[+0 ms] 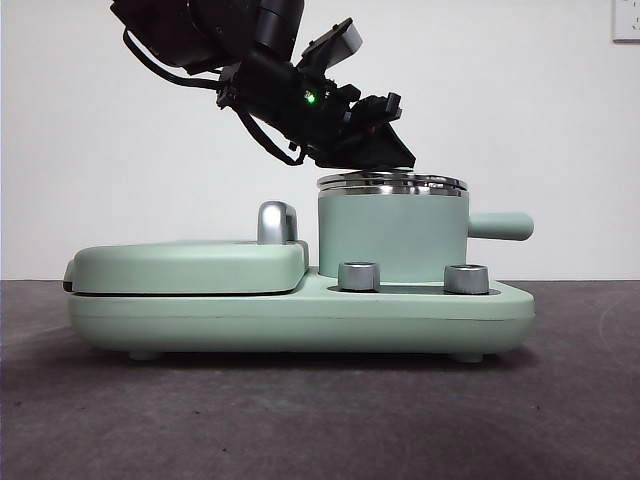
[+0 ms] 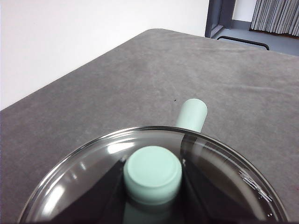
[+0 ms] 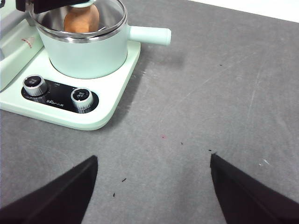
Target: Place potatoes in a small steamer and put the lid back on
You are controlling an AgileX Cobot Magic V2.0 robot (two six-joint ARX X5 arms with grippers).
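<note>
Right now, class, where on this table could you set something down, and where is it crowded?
Bare grey table lies beside the steamer's side handle and in front of the cooker's knobs. Crowded: above the small steamer, where the left gripper holds the lid.

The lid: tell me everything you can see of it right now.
The lid is a round dome of clear glass with a steel rim and a mint-green knob at its centre. It sits level on the small steamer, rim on rim. The left gripper is at it from above, jaws on either side of the knob. Through the glass the right wrist view shows the potato inside. I see no cracks or fogging.
</note>
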